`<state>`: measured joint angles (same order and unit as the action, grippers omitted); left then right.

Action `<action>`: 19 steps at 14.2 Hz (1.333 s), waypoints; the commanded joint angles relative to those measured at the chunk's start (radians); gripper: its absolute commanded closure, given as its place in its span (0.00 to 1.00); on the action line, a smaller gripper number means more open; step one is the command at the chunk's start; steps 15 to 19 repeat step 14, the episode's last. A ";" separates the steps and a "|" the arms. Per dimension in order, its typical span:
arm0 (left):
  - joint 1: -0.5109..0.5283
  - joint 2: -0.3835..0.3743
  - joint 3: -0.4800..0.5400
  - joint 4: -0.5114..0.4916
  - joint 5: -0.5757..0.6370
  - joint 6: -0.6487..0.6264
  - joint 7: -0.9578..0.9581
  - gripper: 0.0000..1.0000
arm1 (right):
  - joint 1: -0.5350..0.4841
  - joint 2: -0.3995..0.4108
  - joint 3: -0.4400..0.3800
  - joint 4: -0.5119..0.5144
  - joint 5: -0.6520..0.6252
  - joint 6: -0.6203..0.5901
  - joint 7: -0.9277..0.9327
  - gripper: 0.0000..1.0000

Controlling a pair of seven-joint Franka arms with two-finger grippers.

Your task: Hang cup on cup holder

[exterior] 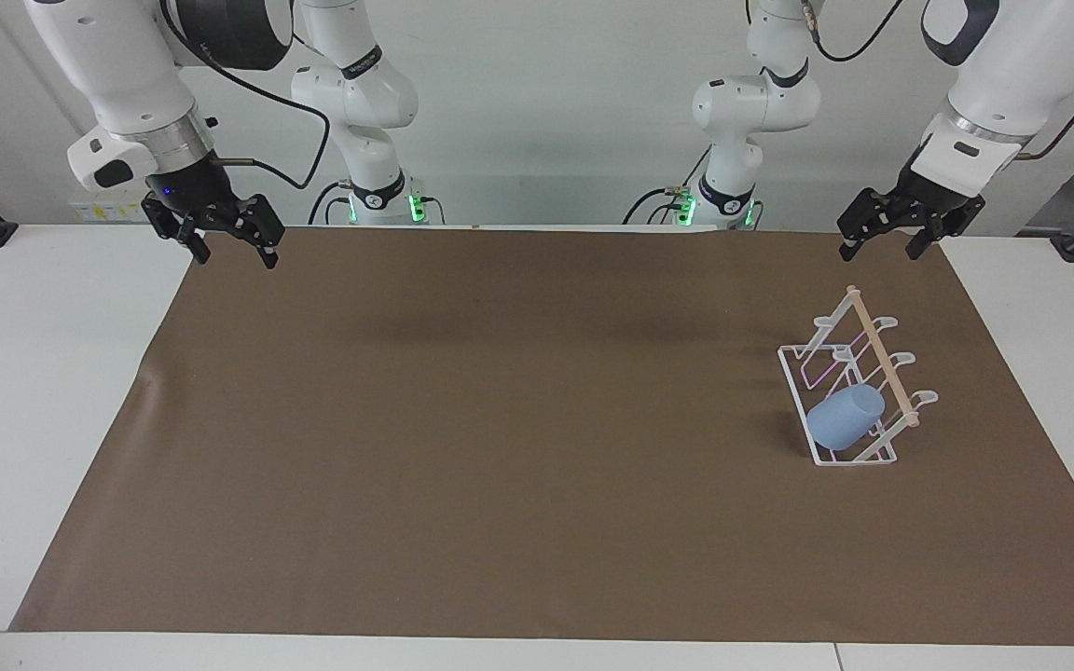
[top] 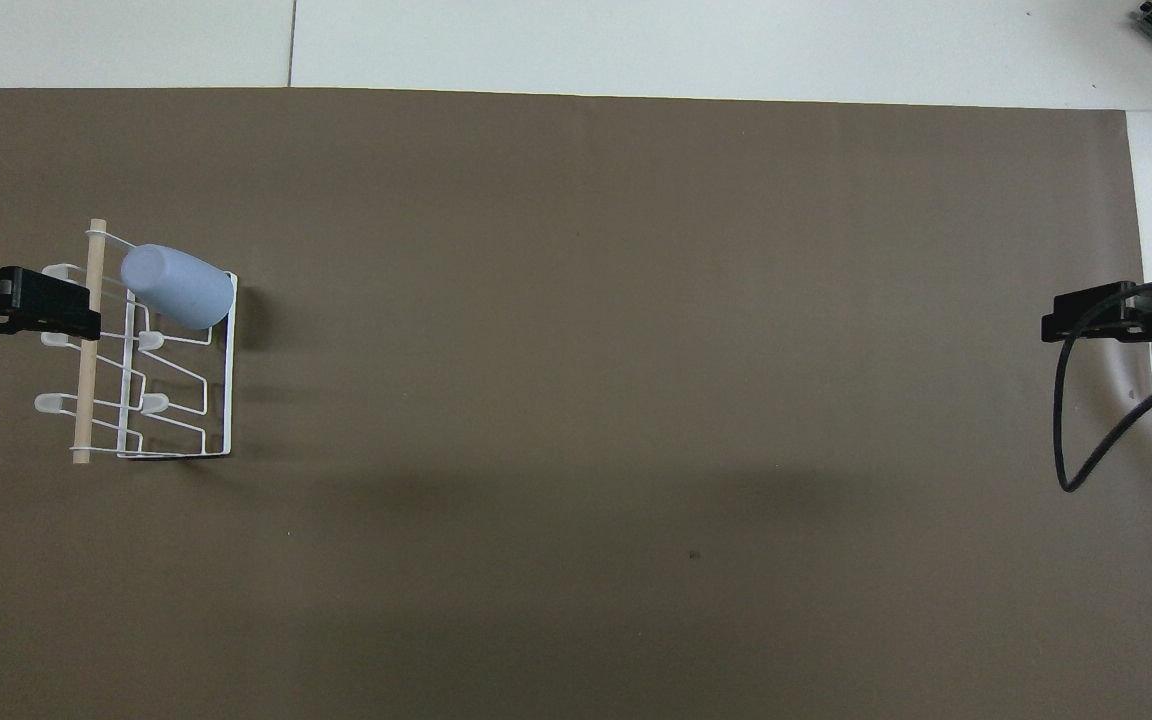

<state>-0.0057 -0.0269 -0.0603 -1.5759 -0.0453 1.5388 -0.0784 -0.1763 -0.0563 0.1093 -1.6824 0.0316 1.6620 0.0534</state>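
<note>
A: Starting at the right arm's end of the tabletop (exterior: 52, 391), the right hand (exterior: 231, 244) is hanging with its fingers spread and nothing between them, over the corner of the brown mat (exterior: 500, 419). That arm is waiting.

B: And the middle?

A: Nothing is lying on the mat there; only soft shadows are showing.

B: So where is the cup sitting?

A: At the left arm's end. The cup (exterior: 845, 416) is resting mouth-down over a slanted prong of the rack (exterior: 821, 458), at the end of the rack farther from the robots, leaning up toward the dowel (exterior: 882, 359). To my eye it is already hanging.

B: And the left hand?

A: The left hand (exterior: 889, 239) is hovering with fingers spread, gripping nothing, over the edge of the mat at the robots' end of the rack and well clear of the cup.

B: If the cup needed moving, how would it handle?

A: It looks like light matte plastic, stiff enough to squeeze and not very slippery. It is tapering toward its base, so I would be gripping across the wall near the wider mouth end, where the fingers are less likely to slide off.

B: Anything in the way?

A: Only the rack's own parts: the dowel and neighbouring prongs are crowding the cup, and the wire frame looks light enough to shift if bumped
</note>
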 commanded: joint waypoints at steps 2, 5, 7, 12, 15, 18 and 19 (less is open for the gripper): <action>-0.003 -0.010 0.010 -0.016 -0.005 -0.017 -0.001 0.00 | -0.009 -0.022 0.006 -0.025 -0.009 0.007 -0.018 0.00; -0.002 -0.010 0.010 -0.021 -0.005 -0.022 0.000 0.00 | -0.009 -0.022 0.006 -0.025 -0.009 0.007 -0.018 0.00; -0.003 -0.011 0.010 -0.021 -0.005 -0.019 0.005 0.00 | -0.009 -0.022 0.006 -0.023 -0.009 0.007 -0.018 0.00; 0.006 -0.010 0.011 -0.022 -0.005 -0.009 0.065 0.00 | -0.009 -0.022 0.006 -0.023 -0.009 0.007 -0.018 0.00; 0.007 -0.010 0.011 -0.026 -0.005 -0.008 0.062 0.00 | -0.009 -0.022 0.006 -0.025 -0.009 0.007 -0.018 0.00; 0.007 -0.010 0.011 -0.026 -0.005 -0.008 0.062 0.00 | -0.009 -0.022 0.006 -0.025 -0.009 0.007 -0.018 0.00; 0.007 -0.010 0.011 -0.026 -0.005 -0.008 0.062 0.00 | -0.009 -0.022 0.006 -0.025 -0.009 0.007 -0.018 0.00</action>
